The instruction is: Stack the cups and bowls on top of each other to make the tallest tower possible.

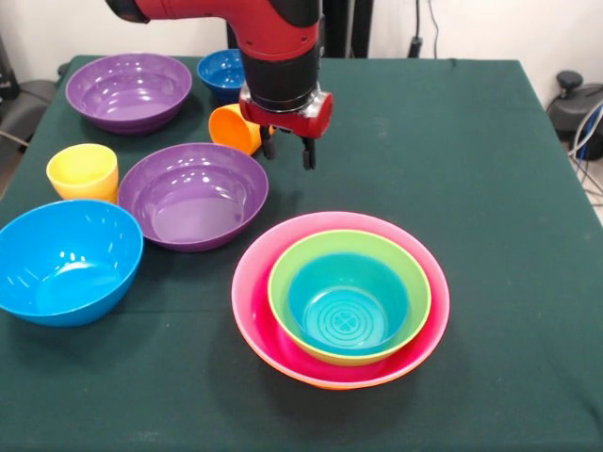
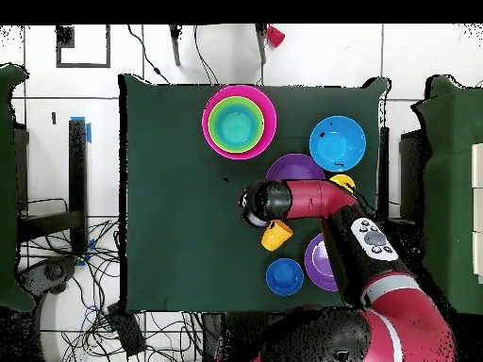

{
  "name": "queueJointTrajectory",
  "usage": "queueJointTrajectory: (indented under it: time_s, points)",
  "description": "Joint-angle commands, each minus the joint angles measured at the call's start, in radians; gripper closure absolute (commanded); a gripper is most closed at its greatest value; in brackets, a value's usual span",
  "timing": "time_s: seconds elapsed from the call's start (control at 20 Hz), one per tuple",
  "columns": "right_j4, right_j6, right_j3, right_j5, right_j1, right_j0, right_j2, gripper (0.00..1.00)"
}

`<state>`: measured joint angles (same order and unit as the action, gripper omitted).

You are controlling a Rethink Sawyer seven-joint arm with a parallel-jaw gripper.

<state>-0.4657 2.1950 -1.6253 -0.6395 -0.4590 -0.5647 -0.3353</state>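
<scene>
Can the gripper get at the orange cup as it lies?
Probably yes. The gripper hangs right beside the orange cup, which lies tipped on its side on the table; nothing sits between them, though the small dark blue bowl crowds behind.

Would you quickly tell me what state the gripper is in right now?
Gripper: open, holding nothing, hanging just beside the orange cup lying on its side.

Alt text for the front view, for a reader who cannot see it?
A red arm's end effector hangs above a green table beside a tipped orange cup. In front sits a tower of nested bowls; two purple bowls, two blue bowls and a yellow cup stand loose.
</scene>
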Motion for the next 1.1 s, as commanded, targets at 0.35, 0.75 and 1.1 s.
queueJointTrajectory:
  time_s: [0.35, 0.75, 1.1]
  points:
    - [-0.119, -0.262, 0.076, -0.078, 0.04, 0.02, -0.061, 0.0]
    - [-0.129, -0.263, 0.118, -0.095, 0.061, 0.023, -0.069, 0.0]
    - [-0.109, -0.292, 0.112, -0.152, 0.041, 0.002, -0.083, 0.0]
